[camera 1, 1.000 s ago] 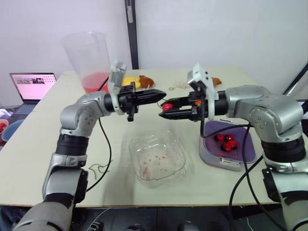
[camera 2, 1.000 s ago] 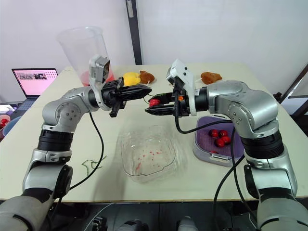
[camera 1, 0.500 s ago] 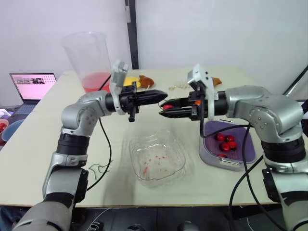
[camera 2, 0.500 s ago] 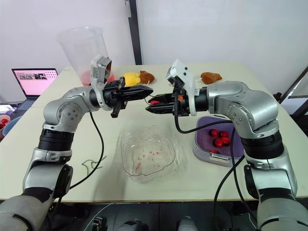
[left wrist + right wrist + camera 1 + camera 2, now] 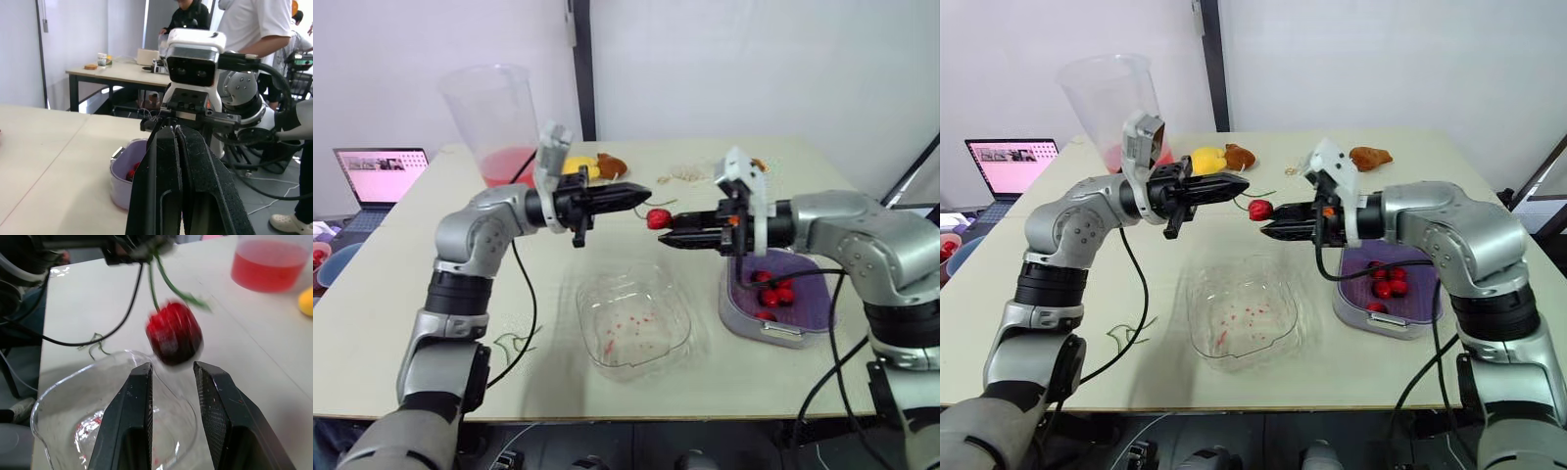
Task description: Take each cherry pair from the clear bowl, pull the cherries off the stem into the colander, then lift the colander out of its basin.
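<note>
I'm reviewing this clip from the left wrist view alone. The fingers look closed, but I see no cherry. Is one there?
Observer: Yes. One cherry hangs on a green stem pinched in the left gripper.
Operator: Has the right gripper got hold of it?
Observer: No. The right gripper is open, with the cherry just beyond its fingertips.
Operator: Any pairs waiting in the clear bowl?
Observer: None. The clear bowl holds only red flecks.

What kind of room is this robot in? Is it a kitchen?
Probably a robot lab or workshop, not a kitchen: a laptop sits beside the table, and people stand by another work table behind.
</note>
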Robot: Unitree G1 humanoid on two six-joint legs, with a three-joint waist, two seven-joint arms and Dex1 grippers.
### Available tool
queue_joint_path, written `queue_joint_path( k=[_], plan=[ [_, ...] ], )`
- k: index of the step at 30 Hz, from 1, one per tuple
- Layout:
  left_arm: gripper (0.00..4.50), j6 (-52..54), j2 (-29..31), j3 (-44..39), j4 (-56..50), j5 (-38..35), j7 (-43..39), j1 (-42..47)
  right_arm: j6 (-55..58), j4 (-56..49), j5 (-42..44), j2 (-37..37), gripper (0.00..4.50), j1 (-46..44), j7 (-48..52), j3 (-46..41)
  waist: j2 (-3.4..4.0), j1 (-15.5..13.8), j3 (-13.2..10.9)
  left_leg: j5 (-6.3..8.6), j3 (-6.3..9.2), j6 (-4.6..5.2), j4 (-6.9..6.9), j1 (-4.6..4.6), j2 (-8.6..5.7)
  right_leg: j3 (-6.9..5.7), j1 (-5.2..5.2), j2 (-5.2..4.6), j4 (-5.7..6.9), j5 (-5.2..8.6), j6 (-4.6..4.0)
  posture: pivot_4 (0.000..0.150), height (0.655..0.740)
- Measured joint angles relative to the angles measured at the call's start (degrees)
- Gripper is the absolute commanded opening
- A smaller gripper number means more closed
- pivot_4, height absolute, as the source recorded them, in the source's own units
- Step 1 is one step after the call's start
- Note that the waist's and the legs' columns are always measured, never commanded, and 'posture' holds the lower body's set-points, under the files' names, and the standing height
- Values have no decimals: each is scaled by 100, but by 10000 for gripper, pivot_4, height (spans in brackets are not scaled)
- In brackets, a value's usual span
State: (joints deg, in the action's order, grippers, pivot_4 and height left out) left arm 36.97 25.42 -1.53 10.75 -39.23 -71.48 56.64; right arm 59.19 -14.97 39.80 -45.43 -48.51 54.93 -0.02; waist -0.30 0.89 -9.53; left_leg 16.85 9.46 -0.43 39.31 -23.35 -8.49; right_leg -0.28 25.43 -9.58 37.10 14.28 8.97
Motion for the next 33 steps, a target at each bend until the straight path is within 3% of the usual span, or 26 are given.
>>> queue_joint_path(
  k=[9, 12, 15, 29, 32, 33],
  plan=[
    [0, -20, 15, 2, 163, 18, -93, 102, 229, -380, 387, -68, 13648, 127, -304, -442, 0, -1, 0, 0, -1, 0, -1, 0, 0, 0, 0, 0, 0, 0, 0, 1500, 7400],
    [0, -25, 8, 6, 193, 32, -122, 154, 237, -382, 339, -70, 21638, -76, -365, -247, 0, 2, 0, 0, -2, 0, 0, 0, 0, 0, 0, 0, 0, 0, 0, 1500, 7400],
    [0, -25, -74, 48, 199, 35, -149, 174, 145, -408, 119, -175, 35189, -356, -294, 171, 0, 5, 0, 0, -1, 0, -1, 0, 0, 0, 0, 0, -1, 0, 0, 1500, 7400],
    [0, -24, -102, 71, 195, 48, -174, 174, -243, -163, -163, 179, 35189, -602, -174, 606, 0, 1, 0, 0, 0, 0, 0, 0, 0, 0, 0, 0, 1, 0, 0, 1500, 7400],
    [0, -24, -102, 71, 195, 51, -176, 174, -244, -147, -192, 186, 27679, -602, -183, 606, 0, 7, 0, 0, 0, 0, 0, 0, 0, 0, 0, 0, 1, 0, 0, 1500, 7400],
    [0, -24, -102, 71, 195, 53, -178, 174, -244, -146, -195, 197, 22691, -602, -188, 604, 0, 8, 0, 0, 0, 0, 0, 0, 0, 0, 0, 0, 0, 0, 0, 1500, 7400]
  ],
)
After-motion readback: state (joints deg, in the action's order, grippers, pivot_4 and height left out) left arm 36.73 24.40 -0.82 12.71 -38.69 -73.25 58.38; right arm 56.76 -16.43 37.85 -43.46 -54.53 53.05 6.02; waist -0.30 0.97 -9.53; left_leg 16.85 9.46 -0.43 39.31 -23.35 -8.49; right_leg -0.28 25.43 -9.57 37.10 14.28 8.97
